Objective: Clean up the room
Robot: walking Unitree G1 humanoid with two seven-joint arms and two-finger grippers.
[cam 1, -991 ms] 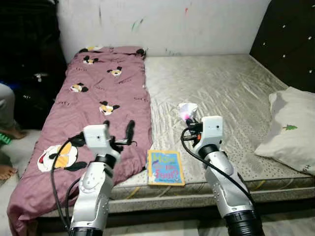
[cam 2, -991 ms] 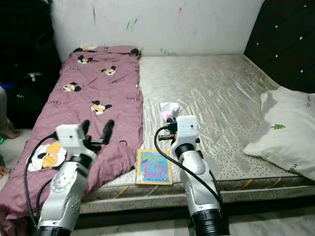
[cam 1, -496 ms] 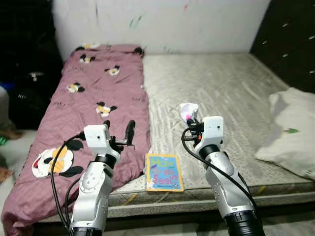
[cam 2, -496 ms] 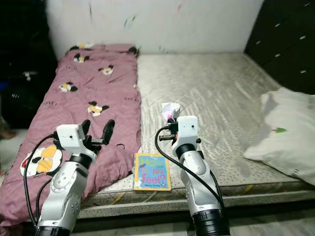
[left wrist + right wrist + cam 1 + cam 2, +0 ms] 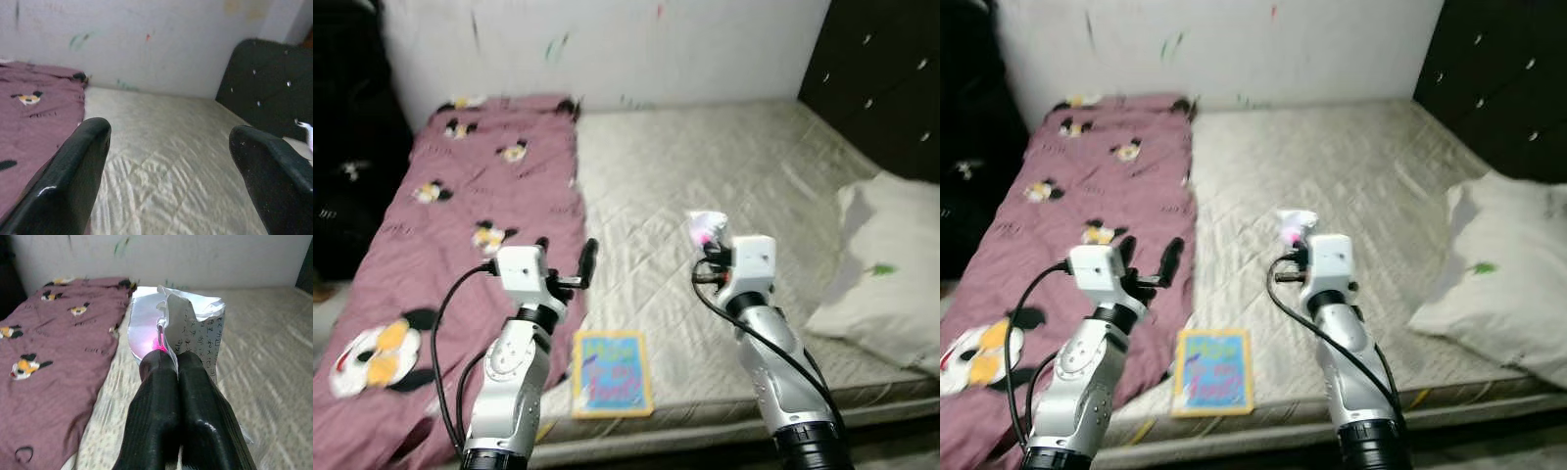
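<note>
Right gripper: your right gripper (image 5: 168,363) sits at centre frame in the head views, above the mattress; its two black fingers are pressed together on a crumpled wrapper.
Wrapper: the wrapper (image 5: 193,330) is silvery with a pink patch inside and small print on its outer face; you see it sticking up past the fingertips, at centre of the right eye view (image 5: 1294,224).
Left gripper: your left gripper (image 5: 566,262) is at centre left of the left eye view, raised over the near edge of the blanket, fingers (image 5: 73,181) spread wide with nothing between them.
Book: a book (image 5: 611,373) with a blue and yellow cover lies flat at lower centre, on the front edge of the mattress, between your two arms and just beside the blanket's edge.
Blanket: the mauve cartoon-print blanket (image 5: 440,215) covers the left part of the frame.
Mattress: the bare grey quilted mattress (image 5: 705,166) fills the middle.
Pillow: a white pillow (image 5: 891,264) rests at the right edge.
Headboard: a dark studded headboard (image 5: 881,78) stands in the upper right corner.
Wall: a white wall (image 5: 607,39) with paint flecks runs along the top.
</note>
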